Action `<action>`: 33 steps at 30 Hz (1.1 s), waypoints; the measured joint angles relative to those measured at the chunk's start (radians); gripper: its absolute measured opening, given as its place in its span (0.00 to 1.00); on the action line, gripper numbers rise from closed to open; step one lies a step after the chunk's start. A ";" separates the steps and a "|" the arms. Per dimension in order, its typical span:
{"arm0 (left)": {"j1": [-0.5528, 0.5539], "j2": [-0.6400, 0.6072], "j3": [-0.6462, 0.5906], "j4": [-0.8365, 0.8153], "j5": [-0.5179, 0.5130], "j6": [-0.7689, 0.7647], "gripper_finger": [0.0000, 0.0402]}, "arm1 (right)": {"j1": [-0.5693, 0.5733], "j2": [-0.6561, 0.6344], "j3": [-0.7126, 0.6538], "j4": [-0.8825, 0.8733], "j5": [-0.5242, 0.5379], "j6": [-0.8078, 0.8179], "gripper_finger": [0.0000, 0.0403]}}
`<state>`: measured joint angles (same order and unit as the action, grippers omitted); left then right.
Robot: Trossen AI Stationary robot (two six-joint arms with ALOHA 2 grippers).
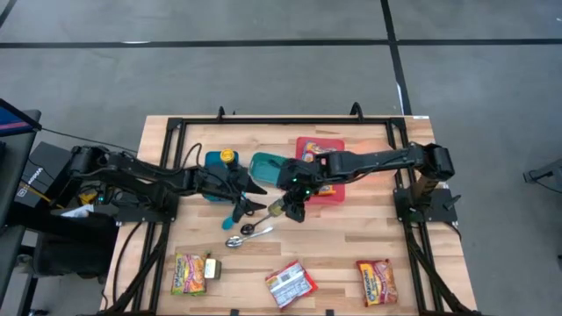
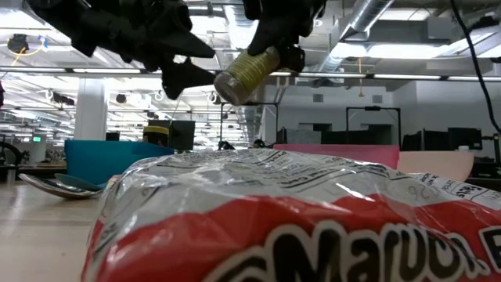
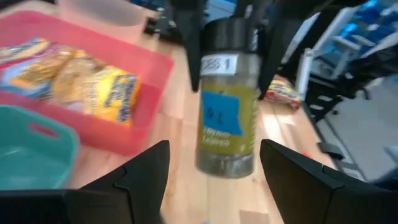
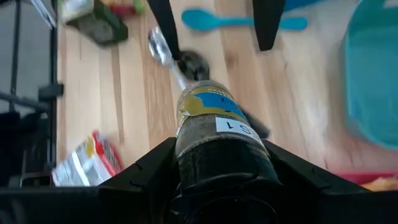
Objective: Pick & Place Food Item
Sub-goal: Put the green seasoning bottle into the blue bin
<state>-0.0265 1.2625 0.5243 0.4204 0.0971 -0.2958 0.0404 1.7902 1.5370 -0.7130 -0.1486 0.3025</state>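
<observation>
Spice jar (image 1: 279,207) is what you've got clamped in your right gripper (image 1: 292,201) right now. It's a clear jar of green herbs with a blue label, held up off the wood and tipped so its free end points away from the wrist toward the left arm. You can see in the right wrist view that the fingers (image 4: 149,171) are snug on both sides of the jar (image 4: 219,140).

Your left gripper (image 1: 255,197) is facing that jar head on, fingers spread apart and holding nothing, with the jar (image 3: 227,106) sitting just ahead of the gap between the fingertips (image 3: 146,171).

Room around the jar is tight on most sides. Behind your right wrist sits the red tray (image 1: 337,146) with a yellow snack bag in it (image 3: 109,93), and just beside that is the teal bin (image 1: 265,166). Below the jar on the table you've got a metal spoon (image 1: 246,233) and a blue spoon (image 1: 234,214), both near the left fingers.

The open stretch is the bare wooden table (image 1: 342,237) out past the spoons, running toward the front edge where three noodle packets lie in a row: one on the left (image 1: 190,272), one in the middle (image 1: 291,283), one on the right (image 1: 376,281). They are well apart from both grippers.
</observation>
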 joint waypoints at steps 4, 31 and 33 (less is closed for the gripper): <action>0.000 0.035 0.000 0.083 0.074 0.002 0.61 | 0.012 0.030 0.029 -0.019 -0.007 -0.015 0.48; -0.034 0.053 0.000 0.075 0.037 0.053 0.61 | 0.066 0.029 0.028 -0.039 -0.006 -0.033 0.49; -0.034 0.065 0.000 0.080 0.040 0.052 0.61 | 0.066 0.029 0.028 -0.039 -0.006 -0.033 0.49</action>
<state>-0.0601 1.3278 0.5240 0.5004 0.1370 -0.2440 0.1066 1.8194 1.5654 -0.7518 -0.1543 0.2695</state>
